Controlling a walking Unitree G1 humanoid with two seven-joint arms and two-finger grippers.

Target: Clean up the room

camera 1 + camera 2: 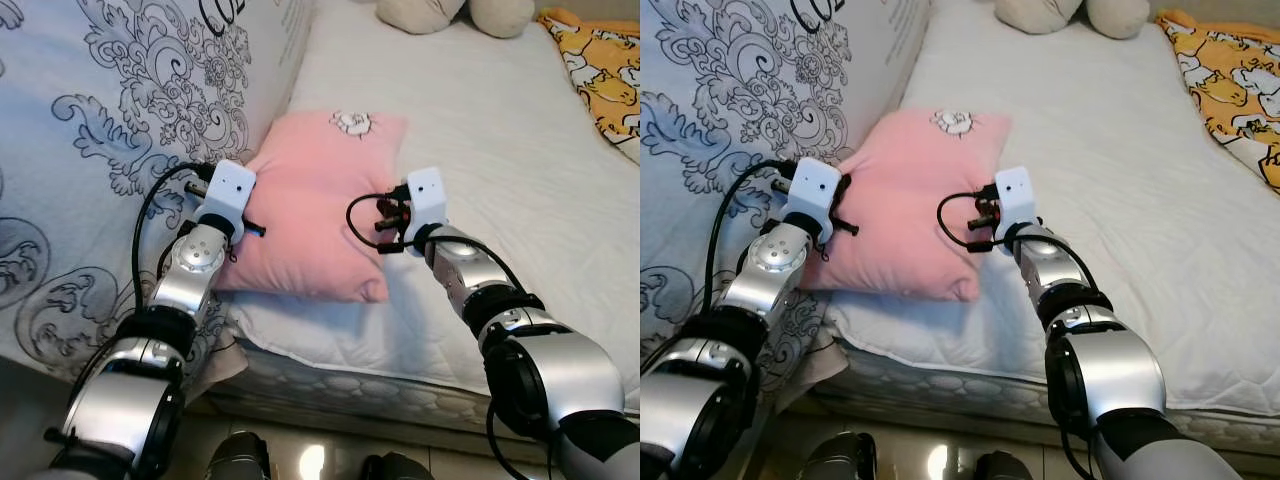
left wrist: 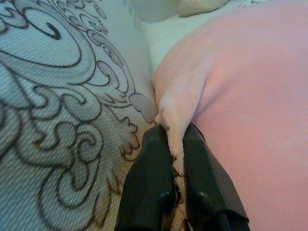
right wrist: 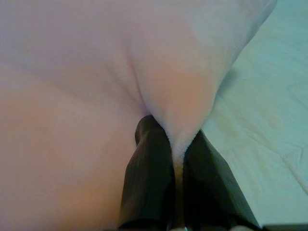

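Both silver arms reach out from the bottom of the head view, and both are on the same target: the pink pillow [image 1: 305, 205]. Left gripper [image 2: 174, 144] first, and its two black fingers are pressed together on a fold of the pillow's edge, pink fabric squeezed up between them. Right beside that gripper, on its outer side, rises the patterned duvet [image 1: 120, 130] with its grey scrollwork, close enough that the pillow's corner seems to touch it.

Over to the right gripper [image 3: 175, 144], and it's the same story: fingers closed on a pinch of the pillow's opposite side, a little ridge of cloth pulled up between them. Beyond and outward of that gripper lies the white mattress cover [image 1: 500, 150], quilted and bare.

So the pillow sits between the two grippers, held at both sides, lying on the mattress near the bed's front edge (whether any of it is lifted off the sheet, I can't tell). Ahead of both grippers, at the far end of the bed, there's a cream plush toy [image 1: 455, 14], and well out past the right gripper a yellow cartoon blanket [image 1: 600, 70].

Progress? I'd call it early: grasp secured, pillow not yet placed anywhere tidy. The carry and the set-down look like what's left, and the other bedding may need attention too.
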